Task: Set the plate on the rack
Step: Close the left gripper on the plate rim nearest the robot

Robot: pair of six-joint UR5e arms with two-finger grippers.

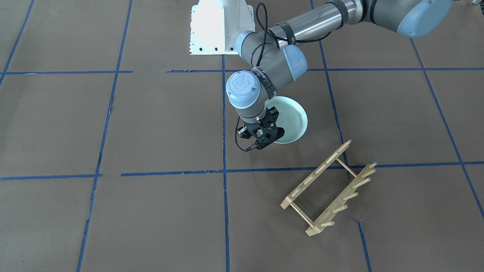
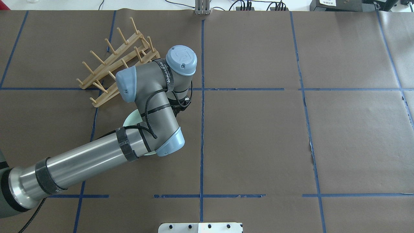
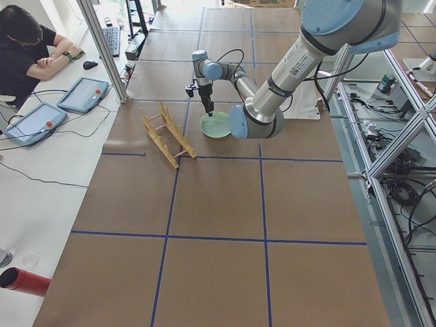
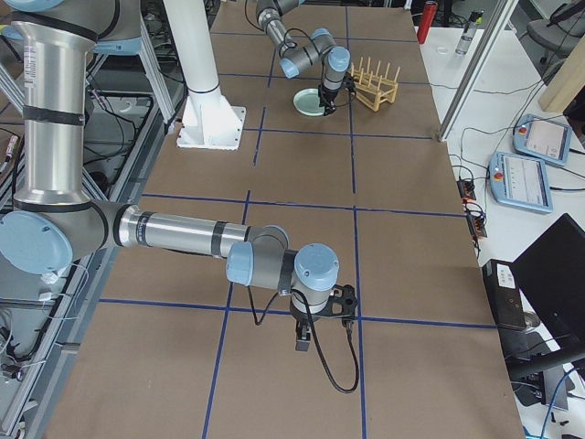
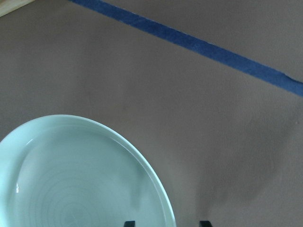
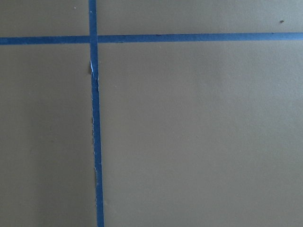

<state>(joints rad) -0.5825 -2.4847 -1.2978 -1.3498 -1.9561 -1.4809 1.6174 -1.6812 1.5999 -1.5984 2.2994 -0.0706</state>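
Approach to the grasp, judging from the pictures: hovering with the left gripper (image 1: 269,136) at the edge of the mint-green plate (image 1: 293,118), holding the fingers (image 5: 129,223) apart and straddling the low raised rim, one tip over the plate's inside, the other outside over the bench (image 1: 113,124). Not pinching anything yet. Finding the plate lying flat on the bench, on the robot's side of the wooden dish rack (image 1: 327,189), near it but not touching it. Hanging the right gripper (image 4: 343,302) well apart from both, toward the other end of the bench, over a crossing of blue tape lines (image 6: 93,40); holding its fingers wide apart.

Watching for several failures from here. Closing too shallow on a low, smooth rim, and so risking the plate slipping out or swinging downward on lifting, being gripped at one edge only. Descending too far, and so jamming the outer finger against the bench. Carrying the plate over at the wrong tilt, and so striking the upright pegs (image 1: 349,196) instead of sliding between them, or shoving the light rack, probably standing loose. Releasing before seating between two pegs, and so letting the plate tip or roll off.
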